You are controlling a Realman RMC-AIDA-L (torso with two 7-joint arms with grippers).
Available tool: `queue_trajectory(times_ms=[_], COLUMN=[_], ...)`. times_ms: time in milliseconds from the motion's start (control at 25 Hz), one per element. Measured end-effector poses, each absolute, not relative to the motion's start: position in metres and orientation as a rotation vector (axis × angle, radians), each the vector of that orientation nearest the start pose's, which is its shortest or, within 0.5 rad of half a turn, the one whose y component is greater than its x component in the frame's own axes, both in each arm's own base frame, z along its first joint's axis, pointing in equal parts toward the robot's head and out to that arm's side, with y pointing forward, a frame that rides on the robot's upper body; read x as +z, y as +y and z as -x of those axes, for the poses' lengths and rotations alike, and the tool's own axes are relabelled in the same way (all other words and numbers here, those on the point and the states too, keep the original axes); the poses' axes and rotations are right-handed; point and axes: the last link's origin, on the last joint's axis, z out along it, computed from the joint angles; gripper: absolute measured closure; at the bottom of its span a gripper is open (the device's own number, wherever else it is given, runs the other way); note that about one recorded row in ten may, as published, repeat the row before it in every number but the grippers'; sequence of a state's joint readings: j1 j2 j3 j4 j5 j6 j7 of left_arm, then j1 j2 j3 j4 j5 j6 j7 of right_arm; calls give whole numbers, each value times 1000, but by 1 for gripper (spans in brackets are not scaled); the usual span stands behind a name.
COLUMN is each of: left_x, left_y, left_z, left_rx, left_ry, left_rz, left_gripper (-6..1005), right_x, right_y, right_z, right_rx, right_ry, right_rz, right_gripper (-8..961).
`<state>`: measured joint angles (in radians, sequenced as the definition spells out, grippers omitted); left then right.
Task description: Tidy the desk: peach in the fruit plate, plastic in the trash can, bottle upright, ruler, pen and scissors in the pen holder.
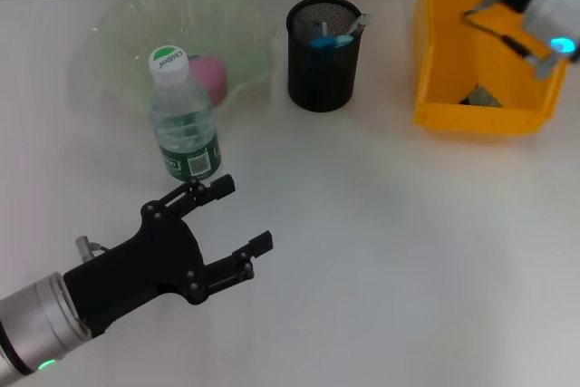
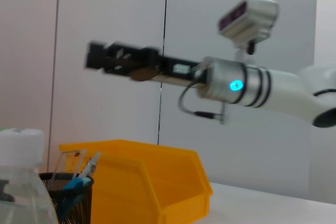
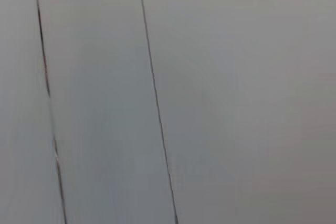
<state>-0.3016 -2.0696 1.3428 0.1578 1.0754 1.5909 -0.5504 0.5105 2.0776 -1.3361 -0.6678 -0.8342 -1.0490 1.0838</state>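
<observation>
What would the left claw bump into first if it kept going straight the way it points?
Probably nothing: the left claw, open, points past the bottle over bare table. Depth is unclear.

Readable text, one item: I can see green lettering on the white cap (image 1: 168,62) of the bottle (image 1: 184,124), just beyond my left end effector (image 1: 246,215); the word itself is too small to make out. The bottle's green label (image 1: 193,162) carries white print, also illegible.
</observation>
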Motion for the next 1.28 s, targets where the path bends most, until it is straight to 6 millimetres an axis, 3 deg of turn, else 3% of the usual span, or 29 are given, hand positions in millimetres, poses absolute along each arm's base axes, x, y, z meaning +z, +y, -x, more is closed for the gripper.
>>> queue_trajectory(times_ms=[40,80,120,160,200,240,280,360,440,480,640,840,1280], left_x=[-62,-62,-62,-62,-61,-61,-61,-60,-60,-62,-66,-69,-70], left_y=[223,223,223,223,223,223,223,224,225,225,225,223,220], left_z=[294,294,295,295,295,296,296,295,293,291,288,289,291], left_rx=[-1042,-1043,-1043,-1044,-1044,-1046,-1049,-1058,-1070,-1076,-1075,-1046,-1032], left_ry=[-330,-331,-336,-341,-357,-371,-381,-392,-404,-414,-456,-461,-455], left_rz=[2450,2449,2447,2447,2448,2449,2450,2455,2475,2497,2571,2618,2635], left_gripper=[188,188,188,188,188,188,188,188,188,188,188,188,188], right_x=[25,25,38,38,43,47,47,44,24,24,-7,-20,-23], right_y=[376,376,357,357,345,320,320,297,269,269,256,257,262], right_z=[-195,-195,-209,-209,-217,-233,-233,-247,-266,-266,-282,-280,-278], right_rx=[1219,1219,1227,1227,1214,1174,1174,1103,919,919,694,682,680], right_ry=[476,476,474,474,472,445,445,428,452,452,477,430,428], right_rz=[2177,2177,2259,2259,2324,2480,2480,2625,2830,2830,2936,2924,2919], right_gripper=[310,273,236,199,162,125,125,125,125,125,124,125,127])
